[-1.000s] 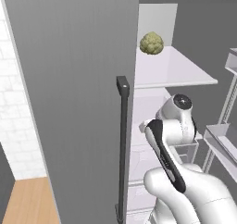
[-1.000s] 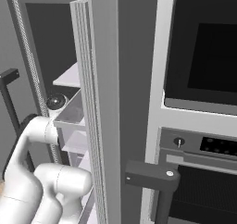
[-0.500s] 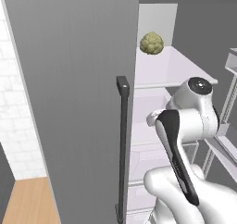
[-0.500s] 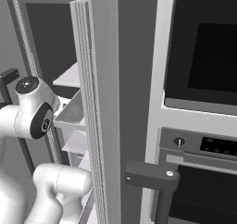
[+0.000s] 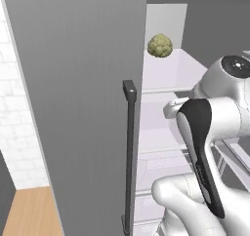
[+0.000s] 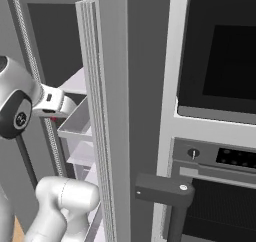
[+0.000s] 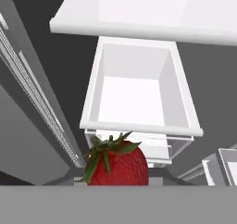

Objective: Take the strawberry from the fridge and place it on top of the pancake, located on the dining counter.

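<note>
Closest to the hand camera, at the bottom centre of its frame, the strawberry sits right against the lens line, red with its green leaves up, where the end effector's tips should rise; I judge it clamped there, though the fingers themselves are hidden behind the berry. Just beyond it, in the middle of that frame, a white open bin stands empty, with a white shelf across the top. From the left base view, the white arm fills the lower right, bent in at the fridge, whose grey door with its dark bar handle stands open across the left and centre. Farther in, at the upper centre, a pale-green lumpy ball rests on an upper shelf. In the right base view the black-glass oven occupies the right side. So the pick looks done; carrying the berry to the worktop and setting it on the pancake is still ahead.
</note>
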